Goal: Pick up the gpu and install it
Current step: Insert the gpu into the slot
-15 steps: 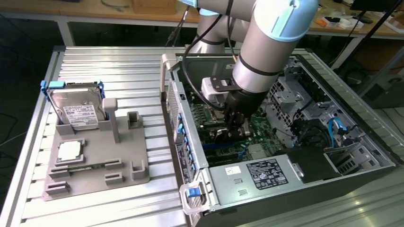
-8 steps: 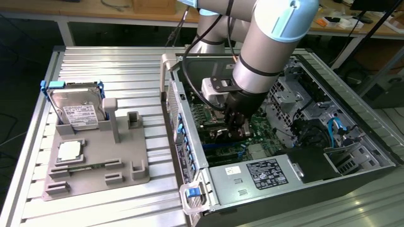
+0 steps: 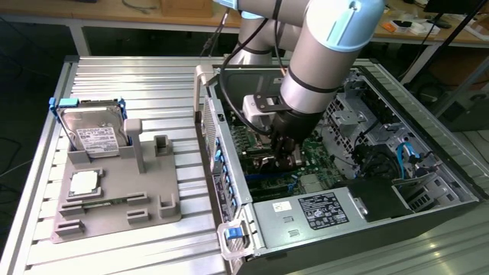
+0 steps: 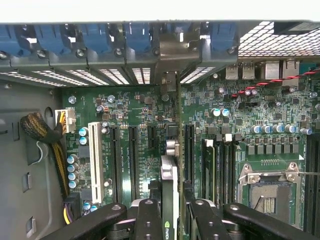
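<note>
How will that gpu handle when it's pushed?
The gpu, clamped edge-on in the end effector, looks thin and stiff, so it probably won't flop. Held by its narrow edge, it could tilt if pushed sideways. Its silvery metal edge might slip.

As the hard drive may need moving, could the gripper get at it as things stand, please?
Probably not: the gripper is inside the computer case, shut on the gpu; the hard drive stands uncovered outside.

Hard drive and processor chip on grey holder beside open computer case.
</note>
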